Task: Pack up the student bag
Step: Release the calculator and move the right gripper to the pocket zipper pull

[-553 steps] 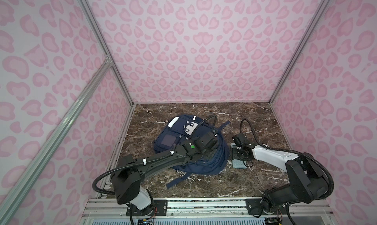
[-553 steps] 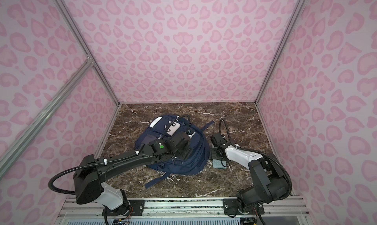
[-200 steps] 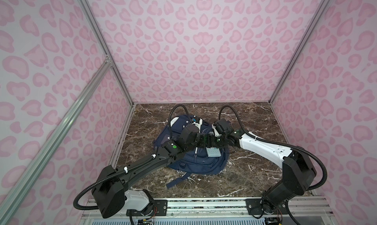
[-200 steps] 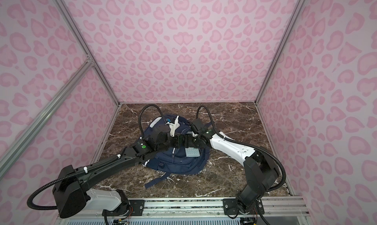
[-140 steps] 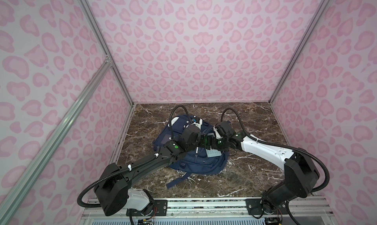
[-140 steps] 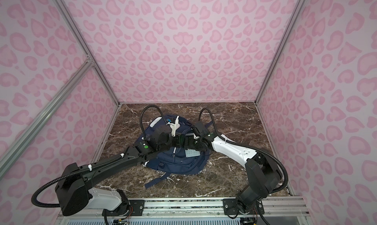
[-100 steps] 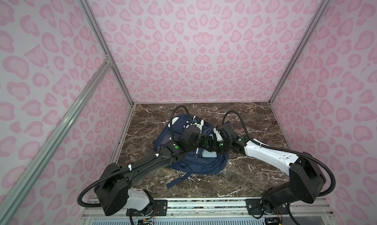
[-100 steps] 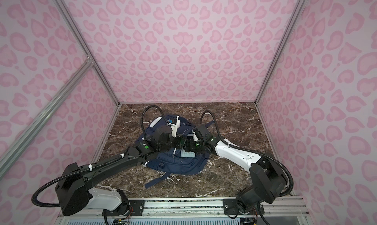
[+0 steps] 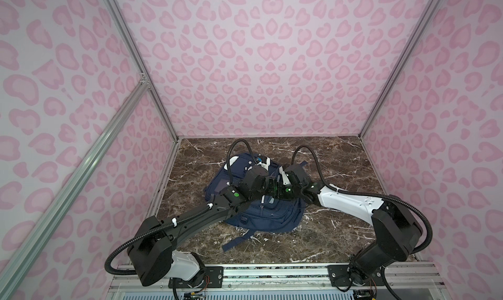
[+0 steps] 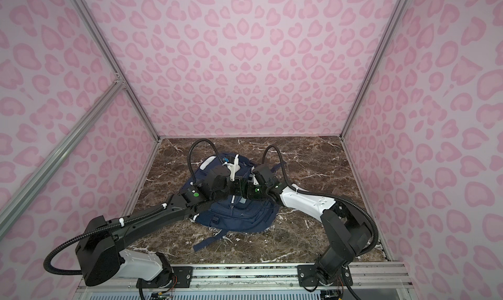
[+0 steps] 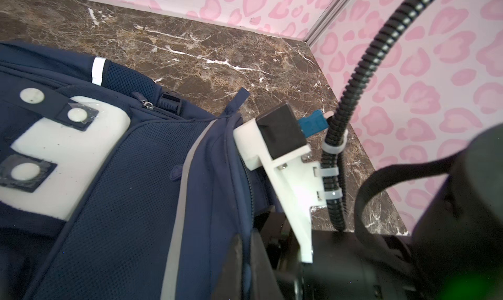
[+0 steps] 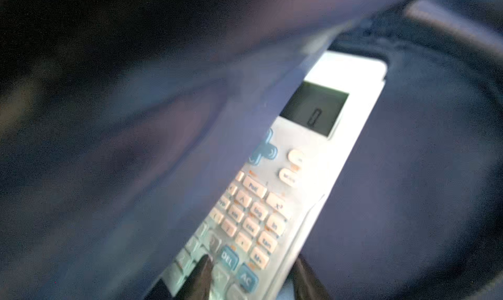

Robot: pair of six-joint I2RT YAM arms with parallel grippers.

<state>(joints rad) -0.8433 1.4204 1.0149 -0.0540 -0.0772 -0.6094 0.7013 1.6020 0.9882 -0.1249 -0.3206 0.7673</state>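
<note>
find the student bag (image 9: 268,217) lying flat on the table (image 9: 340,162), a little toward the left edge from the middle, with one strap (image 9: 236,241) trailing toward the near edge. note the left gripper (image 11: 246,247) shut tight on the fabric lip (image 11: 179,203) of the bag's opening, beside the zip and not far from the white flap (image 11: 62,159). see the right gripper (image 12: 253,271) partly closed, with fingers (image 12: 201,274) either side of the near end of a calculator (image 12: 313,138), apparently pinching it, though too blurred to be sure. judge the step as sliding the calculator, screen end first, into the bag, with part of the keypad already covered by a fold of navy fabric.

to do it well:
- push along the calculator's long axis, not across it, so as not to snag a far corner on the lining.
- lift the lip up and away from the right gripper rather than along the zip, to widen the mouth without dragging the bag over the table.
- go in low, close to the bag's lower wall.
- let go only once well inside and resting on fabric, or risk a slide back out.
- mind the two wrists, almost touching above the bag in both top views.
- pull the right one straight back along the calculator's line.
- expect the soft mouth to sag shut on release.
</note>
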